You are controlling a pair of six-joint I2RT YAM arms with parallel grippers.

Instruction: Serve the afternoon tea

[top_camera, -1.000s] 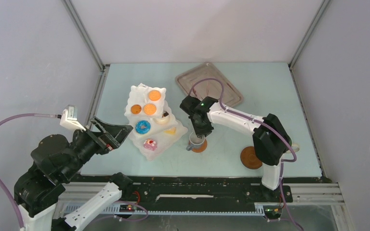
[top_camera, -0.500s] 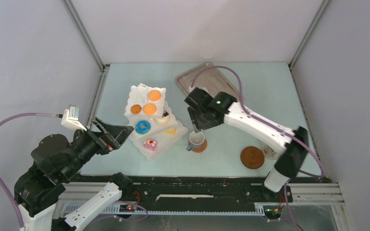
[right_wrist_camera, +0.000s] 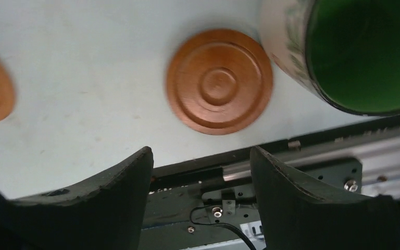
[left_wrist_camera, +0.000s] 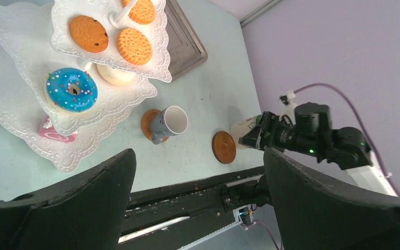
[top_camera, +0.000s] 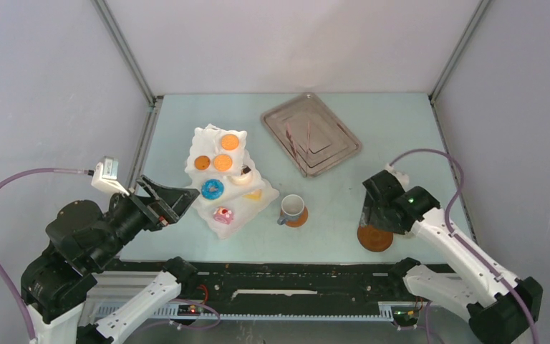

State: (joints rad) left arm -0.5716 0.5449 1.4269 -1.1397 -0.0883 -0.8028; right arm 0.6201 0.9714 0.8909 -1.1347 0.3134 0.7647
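**Top external view: 1 cup served, 1 mug left to place**

From where I stand, the tea looks nearly laid out. The stand (top_camera: 223, 229) is on the left half of the table with all 3 tiers stocked. The cup (top_camera: 293, 208) sits on its coaster (top_camera: 303, 220), just right of the stand's lowest tier. What seems left is the mug (right_wrist_camera: 359, 57). It stands on the table just beside the bare coaster (right_wrist_camera: 220, 80) near the front right edge, not on it. I would judge lifting it onto that coaster to be the last step.

The right gripper (right_wrist_camera: 200, 156) hangs over the front edge by the bare coaster, jaws apart with nothing between them. The left gripper (left_wrist_camera: 198, 156) is raised to the left of the stand, well clear of it, with jaws spread wide and empty.

Counting what I can see:
- **Stand:** 1.
- **Top tier:** 3 biscuits (top_camera: 222, 163).
- **Middle tier:** 1 blue doughnut (top_camera: 213, 189) and 1 pale pastry (top_camera: 241, 176), whose kind I cannot tell.
- **Bottom tier:** 1 pink piece of cake and 1 yellow slice (top_camera: 255, 194).
- **Pastries in all:** 7.
- **Drinkware:** 1 cup and 1 mug.
- **Coasters:** 2, with 1 taken and 1 free.
- **Tray:** 1 tray (top_camera: 338, 141), lying at the back of the table, well apart from the cup and mug.
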